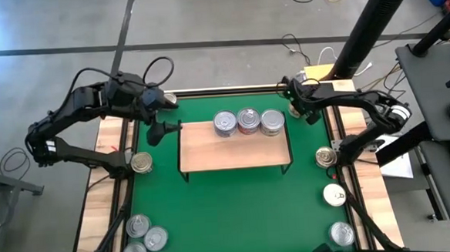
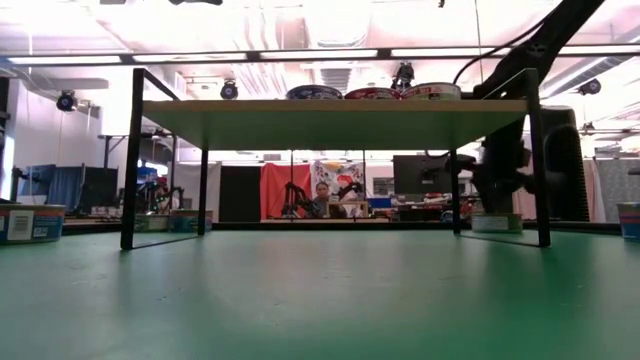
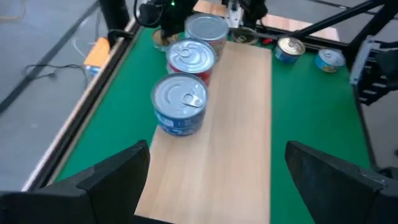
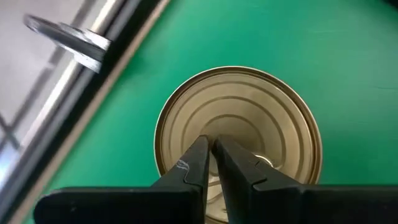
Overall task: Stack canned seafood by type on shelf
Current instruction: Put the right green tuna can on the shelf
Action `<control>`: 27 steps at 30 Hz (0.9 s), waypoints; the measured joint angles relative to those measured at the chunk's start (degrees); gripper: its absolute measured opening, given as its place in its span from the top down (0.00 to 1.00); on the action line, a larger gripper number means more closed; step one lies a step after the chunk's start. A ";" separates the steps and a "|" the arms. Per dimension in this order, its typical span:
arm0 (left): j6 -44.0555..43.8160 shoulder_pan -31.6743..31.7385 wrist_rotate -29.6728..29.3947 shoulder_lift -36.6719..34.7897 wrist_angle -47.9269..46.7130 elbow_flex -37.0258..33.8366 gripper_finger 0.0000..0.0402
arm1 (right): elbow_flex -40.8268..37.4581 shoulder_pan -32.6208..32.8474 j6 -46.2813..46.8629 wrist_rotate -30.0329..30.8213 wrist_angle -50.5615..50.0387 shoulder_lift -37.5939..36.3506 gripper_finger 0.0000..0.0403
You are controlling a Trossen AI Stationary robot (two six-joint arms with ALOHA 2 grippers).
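The light-wood shelf stands on the green mat, with three tins in a row along its far edge: blue-labelled, red-labelled and a silver one. My left gripper hovers open above the shelf's left end, with nothing between its fingers. My right gripper is shut and points down at a gold tin, which stands upright on the mat near the far right corner. My right gripper has its shut fingertips at the middle of the gold tin's ringed lid, coming slanting from above. Whether they touch the lid, I cannot tell. The tin stands flat on the green mat.
Loose tins stand on the mat: one at the left edge, three at the near left corner, and three along the right edge. A black frame rail runs close beside the gold tin.
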 joint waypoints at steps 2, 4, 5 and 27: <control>-0.63 -0.48 0.35 -0.37 0.07 -0.02 0.11 | -1.13 1.77 0.11 0.40 -1.91 -0.93 0.93; -1.30 -1.30 0.62 -0.91 0.24 0.00 0.11 | -2.60 3.85 1.37 0.50 -3.46 -2.09 0.93; -1.77 -1.89 0.64 -1.25 0.66 0.00 0.11 | -3.59 4.92 2.67 0.47 -4.18 -2.81 0.93; -6.65 -7.13 -0.12 -8.28 -0.04 -0.01 0.11 | -13.76 29.54 37.50 0.45 -14.14 -18.85 0.93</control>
